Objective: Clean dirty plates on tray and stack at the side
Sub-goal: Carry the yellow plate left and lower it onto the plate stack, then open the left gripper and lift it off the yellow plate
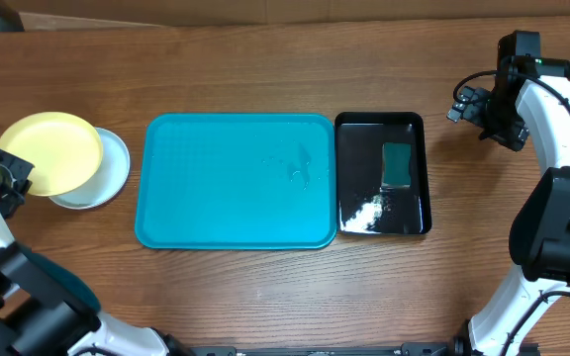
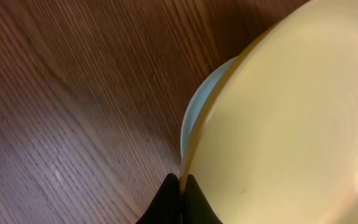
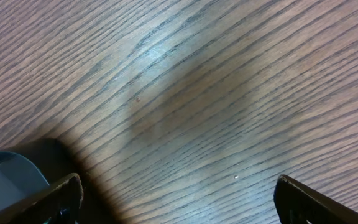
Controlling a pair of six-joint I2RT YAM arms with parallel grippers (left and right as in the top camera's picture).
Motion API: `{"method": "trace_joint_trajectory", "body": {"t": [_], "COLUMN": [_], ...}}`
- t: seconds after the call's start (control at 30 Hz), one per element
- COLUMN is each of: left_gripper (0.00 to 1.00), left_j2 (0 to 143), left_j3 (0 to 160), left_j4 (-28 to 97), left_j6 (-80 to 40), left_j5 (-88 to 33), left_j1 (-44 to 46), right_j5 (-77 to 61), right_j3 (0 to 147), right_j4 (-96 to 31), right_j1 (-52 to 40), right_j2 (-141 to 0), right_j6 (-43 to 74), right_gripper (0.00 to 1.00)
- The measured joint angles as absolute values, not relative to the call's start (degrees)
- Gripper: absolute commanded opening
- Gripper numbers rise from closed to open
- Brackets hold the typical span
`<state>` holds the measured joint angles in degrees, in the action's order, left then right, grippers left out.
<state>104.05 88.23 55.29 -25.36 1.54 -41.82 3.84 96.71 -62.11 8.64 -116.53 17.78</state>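
The turquoise tray (image 1: 236, 180) lies mid-table with only a few water drops on it. Left of it, a yellow-green plate (image 1: 49, 153) hangs tilted over a pale plate on the wood. My left gripper (image 1: 10, 170) is shut on the yellow-green plate's left rim. In the left wrist view the two black fingertips (image 2: 180, 186) pinch the plate's rim, the yellow-green plate (image 2: 291, 124) fills the right side, and a pale aqua plate (image 2: 197, 106) peeks from under it. My right gripper (image 3: 178, 199) stands open over bare wood at the far right (image 1: 483, 109).
A smaller glossy black tray (image 1: 359, 133) sits against the turquoise tray's right edge, holding a green sponge (image 1: 396, 164) and some foam (image 1: 367, 213). The robot arms' bases frame the front left and right corners.
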Motion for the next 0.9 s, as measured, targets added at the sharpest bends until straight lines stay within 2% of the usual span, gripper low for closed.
{"method": "trace_joint_trajectory", "body": {"t": [0.23, 0.63, 0.9], "left_gripper": [0.04, 0.04, 0.04], "left_j2": [108.9, 109.1, 109.1], "left_j3": [87.4, 87.4, 87.3], "left_j4": [54.0, 52.7, 52.7], "left_j6": [-25.3, -25.1, -25.1], "left_j5": [0.9, 1.0, 5.2], "left_j1": [-41.6, -39.4, -37.7], "right_j5": [3.8, 3.8, 3.8], "right_j3": [96.7, 96.7, 96.7], "right_j4": [-62.1, -62.1, -62.1], "right_j1": [8.6, 8.6, 8.6], "right_j2": [-116.5, -116.5, -116.5], "right_j6": [17.8, 17.8, 17.8], "right_gripper": [1.0, 1.0, 1.0]}}
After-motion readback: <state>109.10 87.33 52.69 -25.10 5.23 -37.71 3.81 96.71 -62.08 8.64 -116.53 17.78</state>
